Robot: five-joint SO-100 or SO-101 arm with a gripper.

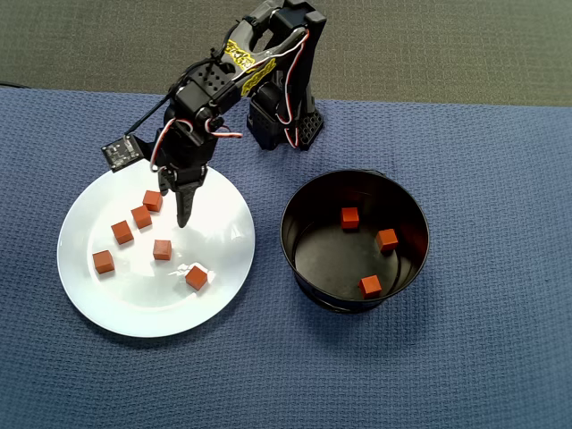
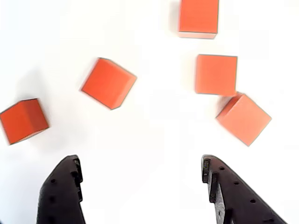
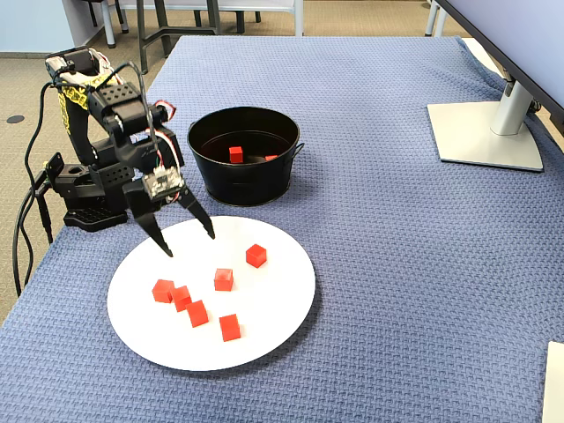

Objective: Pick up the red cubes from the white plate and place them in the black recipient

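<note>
Overhead view, working from the left: the white plate (image 1: 134, 308) lies on the blue woven cloth (image 1: 483, 357), and 6 red cubes (image 1: 162, 249) sit on it. Taking the plate's centre as the mark, 1 cube lies far out to the left, 3 run in a loose line above and left of centre, with the top 2 touching or nearly so, 1 sits almost dead centre, and 1 sits below and right of it. The gripper (image 1: 184, 217) hangs over the plate just above centre, right beside the top cube of that line. Its jaws are spread wide and empty, as the wrist view shows: both black fingers (image 2: 63, 196) stand far apart at the bottom edge with bare plate between them and the 5 cubes in view lying beyond the tips, none touched. To the right of the plate, apart from its rim, stands the black recipient (image 1: 299, 192), with 3 more red cubes on its floor. In the fixed view a monitor stand (image 3: 489, 132) rests far off to the plate's upper right
</note>
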